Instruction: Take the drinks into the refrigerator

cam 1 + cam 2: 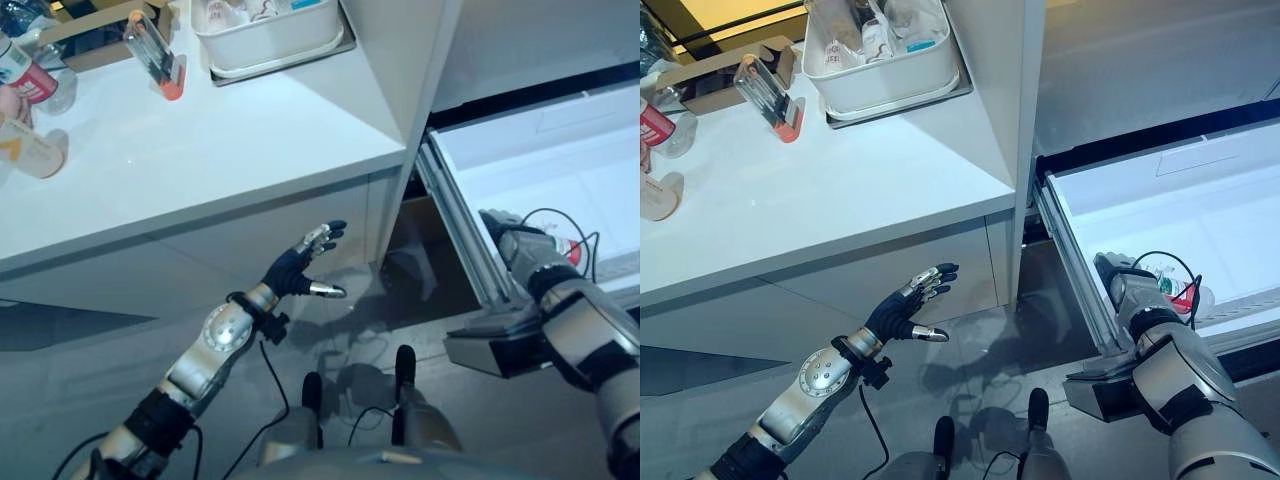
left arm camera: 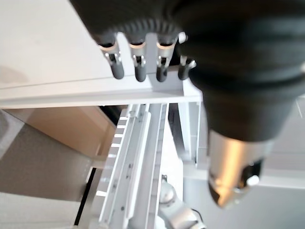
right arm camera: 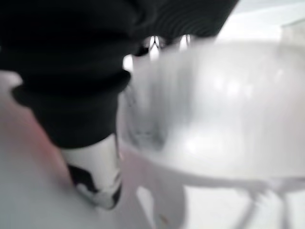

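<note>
right hand (image 1: pixel 1132 288) reaches into the pulled-out fridge drawer (image 1: pixel 1200 215), fingers open beside a clear bottle (image 1: pixel 1175 283) w/ red-and-green label, print too small to read. left hand (image 1: pixel 908 308) hangs below the white counter (image 1: pixel 820 200), fingers straight and spread, thumb out, holding nothing.

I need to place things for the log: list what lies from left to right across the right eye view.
Red-labelled clear bottle → clear tube with an orange end → white tub of items → left hand → right hand → clear drink bottle with a red and green label, inside the open white refrigerator drawer.
</note>
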Robot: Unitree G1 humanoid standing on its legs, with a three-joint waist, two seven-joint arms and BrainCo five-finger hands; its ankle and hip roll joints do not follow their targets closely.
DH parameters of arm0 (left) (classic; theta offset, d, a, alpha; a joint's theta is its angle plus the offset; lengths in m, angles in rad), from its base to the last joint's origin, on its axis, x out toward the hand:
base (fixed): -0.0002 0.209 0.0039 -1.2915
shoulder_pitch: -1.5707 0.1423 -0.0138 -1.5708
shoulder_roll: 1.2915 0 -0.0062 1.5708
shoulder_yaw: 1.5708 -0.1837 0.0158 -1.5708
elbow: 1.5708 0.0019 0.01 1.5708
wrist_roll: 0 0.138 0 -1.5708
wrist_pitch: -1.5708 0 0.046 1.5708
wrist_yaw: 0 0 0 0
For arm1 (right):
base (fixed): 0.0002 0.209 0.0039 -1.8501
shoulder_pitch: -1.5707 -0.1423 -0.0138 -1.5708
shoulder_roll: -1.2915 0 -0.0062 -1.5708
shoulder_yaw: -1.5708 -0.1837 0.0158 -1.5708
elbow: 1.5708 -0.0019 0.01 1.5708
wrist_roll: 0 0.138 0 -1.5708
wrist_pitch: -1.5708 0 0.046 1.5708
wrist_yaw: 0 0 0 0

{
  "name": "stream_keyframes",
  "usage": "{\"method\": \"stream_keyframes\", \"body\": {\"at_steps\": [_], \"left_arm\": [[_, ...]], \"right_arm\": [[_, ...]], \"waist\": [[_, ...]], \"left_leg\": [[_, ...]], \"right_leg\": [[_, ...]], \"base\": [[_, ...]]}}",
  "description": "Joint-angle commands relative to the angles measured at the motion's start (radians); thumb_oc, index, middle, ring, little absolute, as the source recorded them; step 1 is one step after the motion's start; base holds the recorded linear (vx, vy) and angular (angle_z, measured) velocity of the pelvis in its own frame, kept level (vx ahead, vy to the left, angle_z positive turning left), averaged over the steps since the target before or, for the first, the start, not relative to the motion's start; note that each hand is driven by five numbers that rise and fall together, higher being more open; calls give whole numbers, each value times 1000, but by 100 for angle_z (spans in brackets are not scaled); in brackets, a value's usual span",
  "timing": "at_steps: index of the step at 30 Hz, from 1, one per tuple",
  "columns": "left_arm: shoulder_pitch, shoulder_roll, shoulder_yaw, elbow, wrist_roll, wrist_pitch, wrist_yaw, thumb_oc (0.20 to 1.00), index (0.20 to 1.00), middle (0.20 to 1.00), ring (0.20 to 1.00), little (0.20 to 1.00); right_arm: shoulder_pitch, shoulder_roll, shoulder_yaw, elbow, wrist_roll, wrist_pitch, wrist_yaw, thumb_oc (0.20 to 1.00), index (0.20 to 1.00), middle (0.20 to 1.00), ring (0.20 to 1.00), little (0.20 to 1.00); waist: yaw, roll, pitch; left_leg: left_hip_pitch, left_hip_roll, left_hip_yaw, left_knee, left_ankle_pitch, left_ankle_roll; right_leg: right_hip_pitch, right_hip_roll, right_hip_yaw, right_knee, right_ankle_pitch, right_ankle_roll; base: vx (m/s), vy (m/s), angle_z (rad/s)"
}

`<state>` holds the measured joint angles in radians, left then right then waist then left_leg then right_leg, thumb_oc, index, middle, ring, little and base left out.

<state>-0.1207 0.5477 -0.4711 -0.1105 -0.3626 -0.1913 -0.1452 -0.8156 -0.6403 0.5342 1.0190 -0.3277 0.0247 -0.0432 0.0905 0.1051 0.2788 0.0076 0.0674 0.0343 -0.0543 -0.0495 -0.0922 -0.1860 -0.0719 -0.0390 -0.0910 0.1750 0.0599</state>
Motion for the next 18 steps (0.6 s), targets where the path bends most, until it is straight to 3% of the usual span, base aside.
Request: {"method": "stream_keyframes", "body": {"at_steps": [1, 3, 6, 8, 12, 18], "left_arm": [[-12, 16, 51, -115, 12, -80, 10, 1000, 1000, 1000, 1000, 1000], [-4, 43, 49, -119, -7, -90, -3, 1000, 1000, 1000, 1000, 1000], [-6, 51, 43, -120, -17, -91, -9, 1000, 1000, 1000, 1000, 1000], [-1, 75, 40, -119, -37, -95, -27, 1000, 1000, 1000, 1000, 1000], [20, 119, 46, -131, -53, -97, -58, 1000, 1000, 1000, 1000, 1000], [36, 134, 67, -137, -63, -104, -64, 1000, 1000, 1000, 1000, 1000]], "right_arm": [[192, 219, -70, -235, 253, -128, -54, 1000, 1000, 1000, 1000, 1000], [256, 146, -191, -369, 363, -170, -95, 1000, 1000, 1000, 1000, 1000], [278, 127, -230, -407, 390, -179, -99, 1000, 1000, 1000, 1000, 1000], [373, 72, -359, -535, 451, -216, -121, 1000, 1000, 1000, 1000, 1000], [487, 0, -487, -667, 527, -245, -83, 1000, 1000, 1000, 1000, 1000], [544, -5, -582, -723, 615, -288, -100, 1000, 1000, 1000, 1000, 1000]], "waist": [[-13, -10, 86], [-31, -26, 79], [-32, -29, 77], [-50, -43, 68], [-69, -65, 50], [-80, -78, 36]], "left_leg": [[-109, -99, -2, 0, 66, 92], [-106, -99, 0, 1, 61, 95], [-105, -100, 0, 2, 59, 96], [-101, -100, 5, 7, 51, 100], [-93, -100, 12, 13, 39, 105], [-80, -94, 25, 22, 25, 105]], "right_leg": [[10, -31, 50, 85, -65, 53], [10, -30, 53, 88, -67, 54], [11, -31, 56, 89, -68, 54], [12, -31, 60, 92, -71, 56], [10, -27, 72, 101, -77, 56], [13, -16, 84, 106, -84, 54]], "base": [[11, -3, -4], [0, 0, 0], [0, 0, 0], [0, 0, 0], [10, -3, 1], [17, -5, -4]]}}
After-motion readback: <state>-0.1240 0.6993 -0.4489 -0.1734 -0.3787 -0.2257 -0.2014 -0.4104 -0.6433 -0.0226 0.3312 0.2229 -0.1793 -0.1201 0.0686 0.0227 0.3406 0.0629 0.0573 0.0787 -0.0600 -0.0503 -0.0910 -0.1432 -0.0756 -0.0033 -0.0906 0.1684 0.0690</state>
